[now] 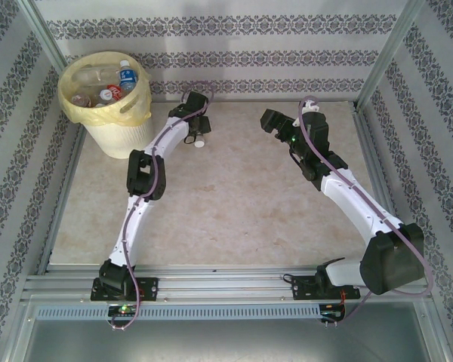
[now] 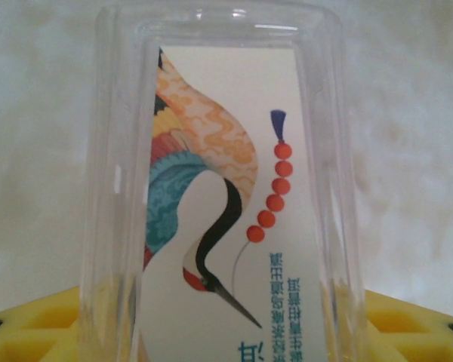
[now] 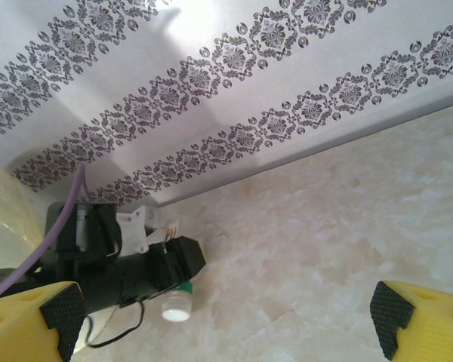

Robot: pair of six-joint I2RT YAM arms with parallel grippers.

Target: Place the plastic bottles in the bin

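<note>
Pressed up against the left wrist lens was a clear crane-label bottle (image 2: 226, 188), low at the far side of the table (image 1: 234, 204) and near the bin (image 1: 128, 139), where other plastic bottles (image 1: 109, 83) lay. We judged its slick, thin wall the main hazard: a hard squeeze could buckle it and let it squirt free on the lift, or its white cap (image 3: 176, 308) could snag the bag liner (image 1: 83, 113). Our left gripper (image 1: 197, 130) had yellow fingers (image 2: 30, 332) against both sides, clamped on it. Our right gripper (image 3: 226, 332) gaped wide, holding nothing.
</note>
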